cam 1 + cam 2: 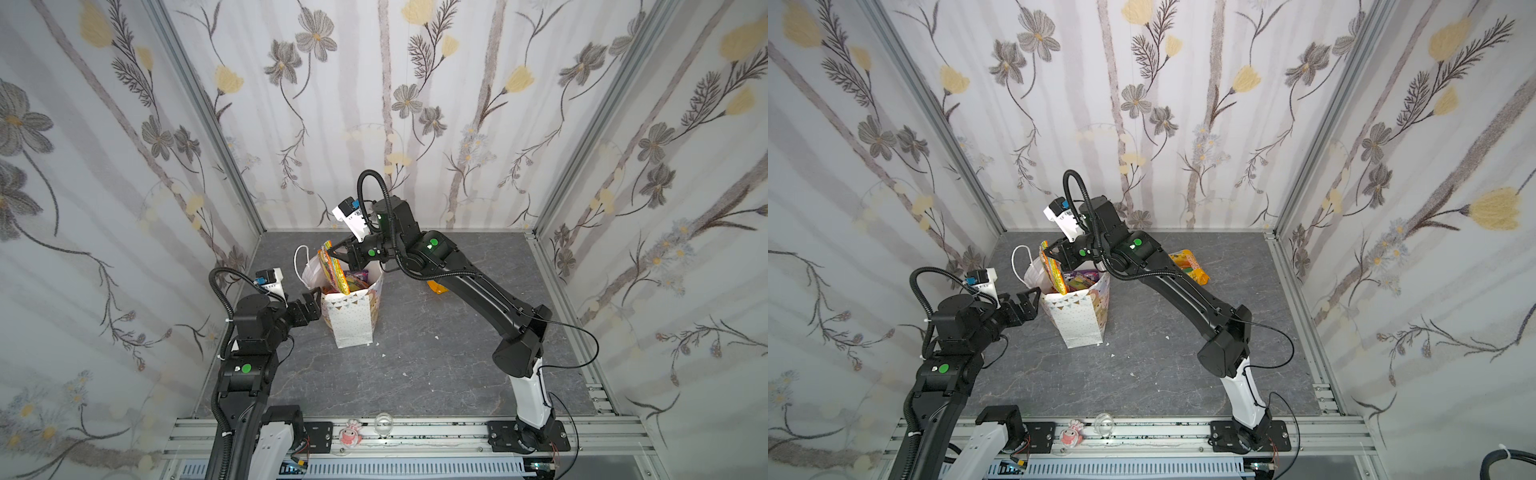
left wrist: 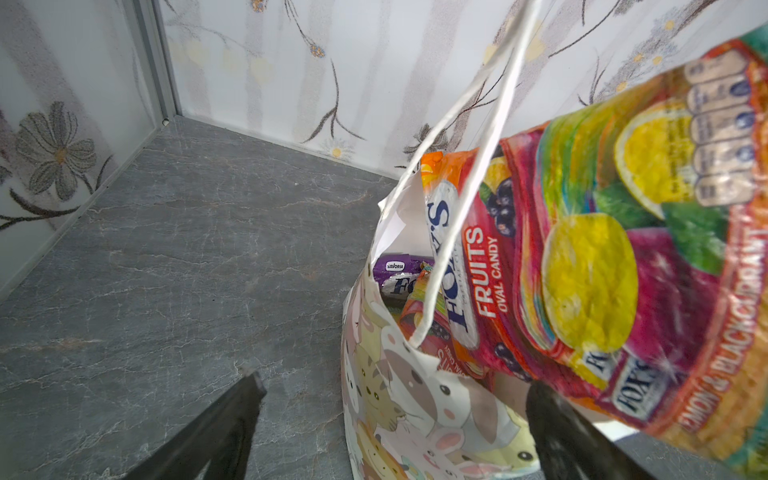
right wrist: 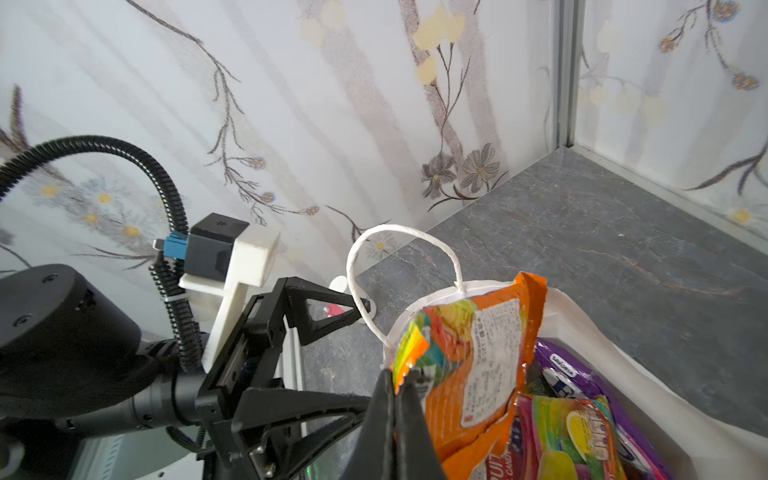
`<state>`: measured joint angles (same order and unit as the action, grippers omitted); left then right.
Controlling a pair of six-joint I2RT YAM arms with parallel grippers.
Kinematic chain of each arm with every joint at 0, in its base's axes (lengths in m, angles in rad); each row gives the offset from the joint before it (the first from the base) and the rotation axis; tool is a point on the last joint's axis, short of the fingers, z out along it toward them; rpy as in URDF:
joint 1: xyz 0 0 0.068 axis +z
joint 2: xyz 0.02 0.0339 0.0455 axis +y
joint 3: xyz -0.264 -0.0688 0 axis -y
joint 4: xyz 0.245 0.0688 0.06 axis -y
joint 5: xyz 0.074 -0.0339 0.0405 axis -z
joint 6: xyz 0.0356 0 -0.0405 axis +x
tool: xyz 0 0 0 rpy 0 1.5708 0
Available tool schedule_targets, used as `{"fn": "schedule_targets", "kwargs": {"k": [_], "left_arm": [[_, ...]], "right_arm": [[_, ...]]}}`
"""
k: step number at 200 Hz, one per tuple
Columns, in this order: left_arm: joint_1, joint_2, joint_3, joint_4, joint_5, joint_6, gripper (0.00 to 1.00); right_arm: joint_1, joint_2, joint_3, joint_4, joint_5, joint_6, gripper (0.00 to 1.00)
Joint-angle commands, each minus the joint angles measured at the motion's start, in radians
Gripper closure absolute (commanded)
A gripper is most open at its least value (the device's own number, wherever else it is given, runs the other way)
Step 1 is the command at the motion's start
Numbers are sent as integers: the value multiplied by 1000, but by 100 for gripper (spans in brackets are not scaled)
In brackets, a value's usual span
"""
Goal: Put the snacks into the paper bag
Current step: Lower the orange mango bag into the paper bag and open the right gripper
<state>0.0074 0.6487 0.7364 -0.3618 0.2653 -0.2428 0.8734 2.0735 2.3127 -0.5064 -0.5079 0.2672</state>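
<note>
The white paper bag (image 1: 353, 322) (image 1: 1077, 322) stands upright on the grey floor, its mouth open. My right gripper (image 1: 330, 249) (image 1: 1047, 249) (image 3: 399, 386) is shut on the corner of an orange Fox's snack packet (image 1: 332, 270) (image 3: 478, 353) (image 2: 602, 270), which hangs partly inside the bag mouth. More snacks lie inside, among them a purple packet (image 3: 582, 374) (image 2: 395, 270). My left gripper (image 1: 313, 299) (image 1: 1032, 297) (image 2: 395, 388) is open at the bag's left rim, with the cartoon-printed wall (image 2: 415, 415) between its fingers. Another orange-yellow packet (image 1: 1190, 266) lies on the floor behind the right arm.
Flowered walls close the cell at the left, back and right. A pink toy (image 1: 348, 436) and a clear dome (image 1: 383, 424) sit on the front metal rail. Small white scraps (image 1: 384, 356) dot the floor near the bag.
</note>
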Motion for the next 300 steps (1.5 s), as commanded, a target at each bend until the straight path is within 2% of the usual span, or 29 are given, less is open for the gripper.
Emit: {"fn": "schedule_targets", "kwargs": {"k": [1,20,32,69,118,149,176,182,194,205,235,255,283,300], "left_arm": [[-1,0,-2,37,4,2,0],[-1,0,-1,37,4,2,0],[0,-1,-1,37,4,1,0],[-1,1,-3,38,3,0,0],[0,0,-2,37,0,2,0],[0,2,-2,37,-2,2,0],[0,2,-2,37,-5,0,0],[0,2,-1,37,-5,1,0],[0,2,-2,36,-6,0,0],[0,1,-2,35,-7,0,0],[0,3,-1,35,-8,0,0],[0,2,0,36,-8,-1,0],[0,2,-1,35,-7,0,0],[0,2,-1,35,-8,0,0]], "right_arm": [[-32,15,9,125,-174,83,100],[-46,28,9,92,-172,85,100],[-93,37,9,62,-163,77,100],[-116,59,9,-11,-126,73,100],[-114,33,29,-159,69,-26,100],[-111,-9,30,-228,204,-76,86],[-89,-50,30,-237,325,-97,54],[-77,-62,30,-233,368,-105,50],[-60,-81,30,-222,436,-123,48],[-8,-91,29,-214,472,-139,47],[41,-81,31,-231,536,-156,52],[63,-57,33,-255,644,-160,61],[117,6,85,-316,898,-173,63],[137,28,92,-327,958,-181,71]]}}
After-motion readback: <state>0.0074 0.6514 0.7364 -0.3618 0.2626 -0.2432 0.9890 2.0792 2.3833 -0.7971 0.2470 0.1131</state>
